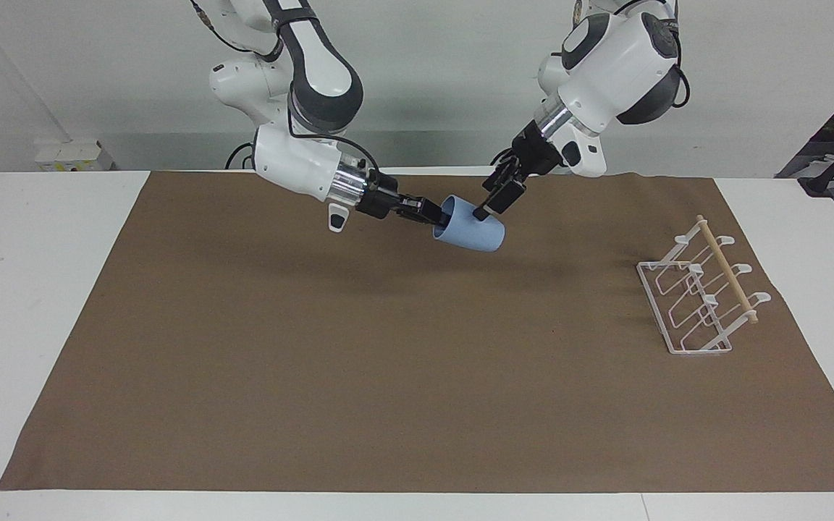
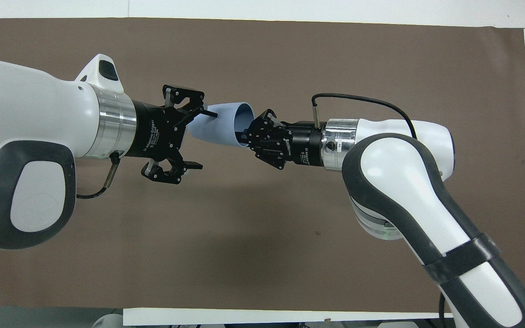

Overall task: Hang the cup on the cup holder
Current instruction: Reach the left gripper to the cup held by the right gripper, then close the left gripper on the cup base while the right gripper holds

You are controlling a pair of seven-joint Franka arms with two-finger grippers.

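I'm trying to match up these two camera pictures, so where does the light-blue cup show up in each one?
Facing view: the cup is in the upper middle, in the air over the brown mat, between the two grippers.
Overhead view: the cup is just above centre, its open mouth toward the right gripper.
Shared landmark: the right gripper, gripping the cup's rim in both views.
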